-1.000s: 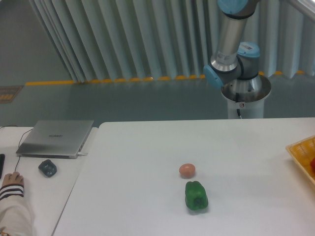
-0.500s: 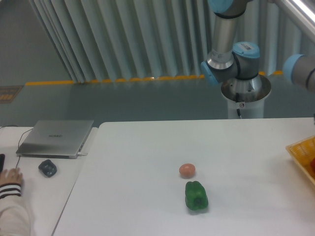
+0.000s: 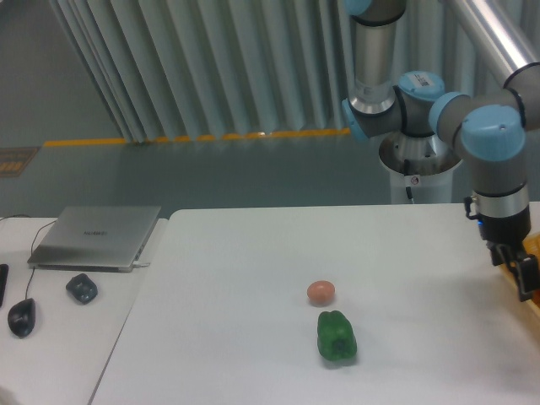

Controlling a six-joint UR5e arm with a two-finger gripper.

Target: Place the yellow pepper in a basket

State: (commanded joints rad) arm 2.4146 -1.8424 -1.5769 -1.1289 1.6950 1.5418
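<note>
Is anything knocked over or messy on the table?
Nothing looks spilled or broken. The green pepper lies on its side next to the small pinkish fruit, both whole. The laptop is shut. The gripper hangs at the right edge, over the basket, which is barely in view.

UR5e arm (image 3: 396, 93) rises from its base at the far side of the table, upper link running up out of frame, forearm coming back down from top right. Wrist (image 3: 494, 139) with blue joint caps sits at the right edge, pointing straight down. Gripper (image 3: 516, 268) hangs below it, well above the table's right edge. Both dark fingers (image 3: 525, 277) visible; the jaws stand open.
</note>
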